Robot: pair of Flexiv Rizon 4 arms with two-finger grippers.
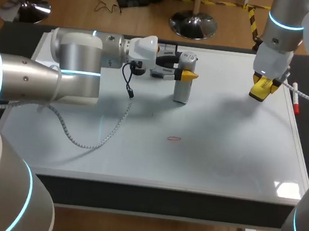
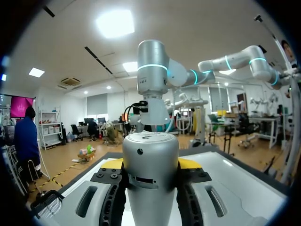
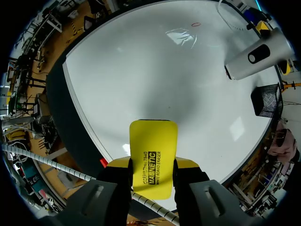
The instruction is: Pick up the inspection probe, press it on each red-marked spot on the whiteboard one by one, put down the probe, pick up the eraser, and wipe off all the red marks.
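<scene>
Bare white whiteboard (image 1: pixel 234 152) lies open all round the small red oval mark (image 1: pixel 174 139). Behind the mark, well apart: upright silver cylindrical probe (image 1: pixel 182 91) clamped in the left gripper (image 1: pixel 187 74). Left of the mark: grey coiled cable (image 1: pixel 87 144) on the surface. Behind-right, well apart: right gripper (image 1: pixel 263 86) gripping yellow rectangular eraser (image 3: pixel 153 146).

Left arm (image 1: pixel 30 82), right arm (image 1: pixel 281 29): silver-grey links, cyan light rings.
Left tool (image 1: pixel 186 74), right tool (image 1: pixel 260 89): black bodies, yellow fingertips (image 3: pixel 117 162).
Cable (image 1: pixel 79 142): white coil.

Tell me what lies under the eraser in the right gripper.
Only bare whiteboard shows below the eraser held by the right gripper; the one red mark lies well apart. The patch right beneath the eraser's face is covered.
</scene>
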